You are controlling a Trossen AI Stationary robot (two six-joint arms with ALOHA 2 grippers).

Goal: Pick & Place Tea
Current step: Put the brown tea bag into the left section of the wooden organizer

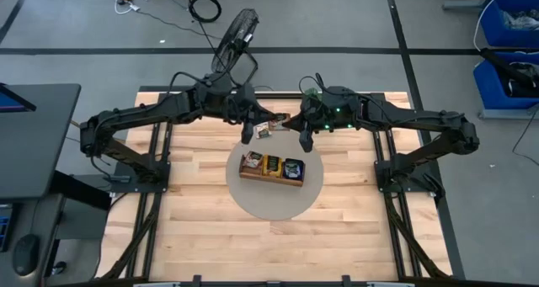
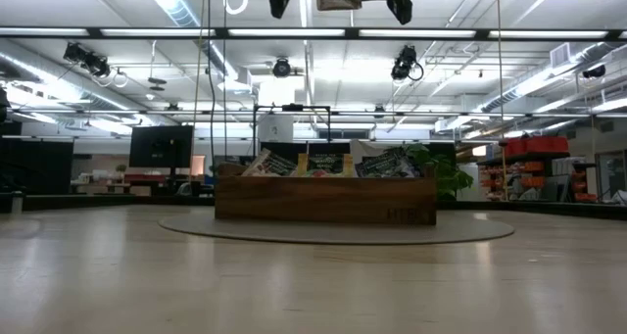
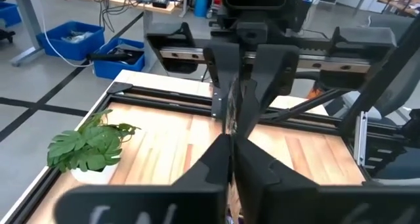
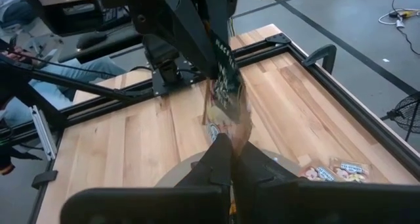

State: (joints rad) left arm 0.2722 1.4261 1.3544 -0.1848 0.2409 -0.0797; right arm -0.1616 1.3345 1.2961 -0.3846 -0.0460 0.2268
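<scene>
**Two hands meet on one tea packet above the tray**

While both arms reach inward over the far half of the wooden surface (image 1: 194,211), a round grey mat (image 1: 253,199) lies at its middle with the long wooden tray (image 1: 271,178) on it. The tray's three compartments hold tea packets (image 1: 273,164) standing on edge: a reddish-orange lot in the left compartment, yellow in the middle, dark blue in the right. From the low view their tops show above the tray's near wall.

The left arm comes in from the left and the right arm from the right, their wrists almost meeting just beyond the far edge of the mat, raised well above the surface. The left hand (image 1: 253,124) and the right hand (image 1: 295,129) point toward each other, and both are clamped on a single tea packet (image 4: 225,86) held in the air between them, each pinching an opposite edge. That packet hangs beyond and above the tray, apart from those in it. A small potted plant (image 3: 92,148) stands at the far edge, a little right of the middle.
</scene>
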